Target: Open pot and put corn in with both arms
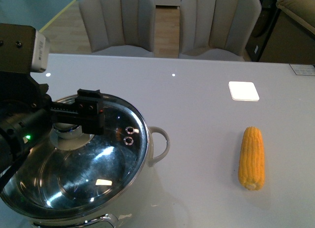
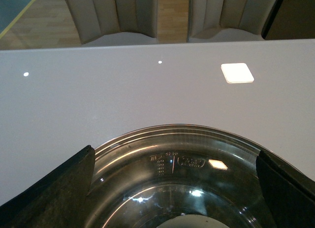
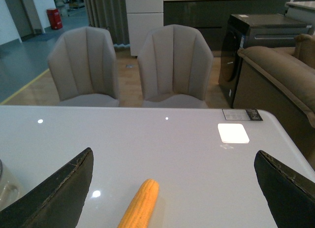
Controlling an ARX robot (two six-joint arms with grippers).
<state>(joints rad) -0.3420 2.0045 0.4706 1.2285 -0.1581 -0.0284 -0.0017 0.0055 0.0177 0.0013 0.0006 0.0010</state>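
A glossy white table (image 1: 197, 119) fills the scene. Nearest stands the pot (image 1: 160, 144) (steel lid (image 1: 98, 174) on it). The left gripper (image 2: 174, 151) hangs over the lid, fingers spread wide. Well right of the pot lies the corn (image 1: 251, 158), the right gripper (image 3: 173, 154) short of it, fingers likewise spread. Beyond the pot stand two chairs (image 1: 118, 21).

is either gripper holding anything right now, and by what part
Nothing held: left gripper open over the lid knob, right gripper open, clear of the corn.
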